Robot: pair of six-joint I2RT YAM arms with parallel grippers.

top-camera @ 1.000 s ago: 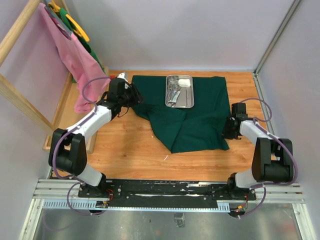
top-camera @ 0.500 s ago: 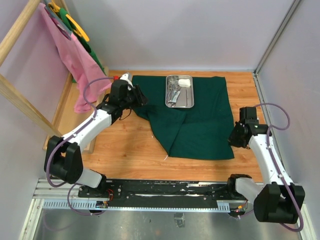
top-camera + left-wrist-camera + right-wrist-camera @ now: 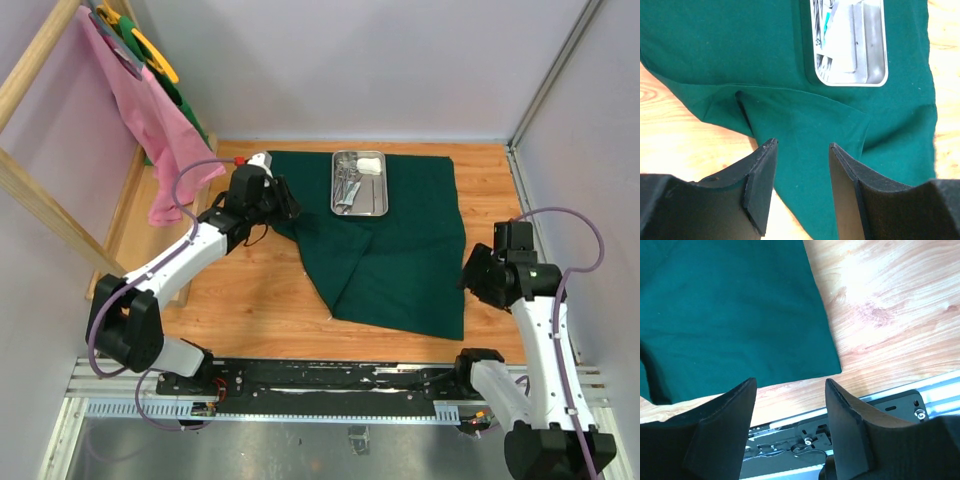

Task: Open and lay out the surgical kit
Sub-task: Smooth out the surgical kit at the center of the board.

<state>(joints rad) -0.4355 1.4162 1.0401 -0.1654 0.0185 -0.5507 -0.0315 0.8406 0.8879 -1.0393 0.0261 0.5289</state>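
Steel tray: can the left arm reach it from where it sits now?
Probably yes. The left pincer hangs open and empty above the green cloth, the steel tray lies just ahead of it, and only low cloth folds lie between.

The steel tray [image 3: 874,50] is cropped at top.

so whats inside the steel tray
The steel tray holds thin steel instruments along its left side and a white gauze wad at its far end. Anything under them is covered.

Dark green cloth [image 3: 410,250], silver steel tray [image 3: 372,198]
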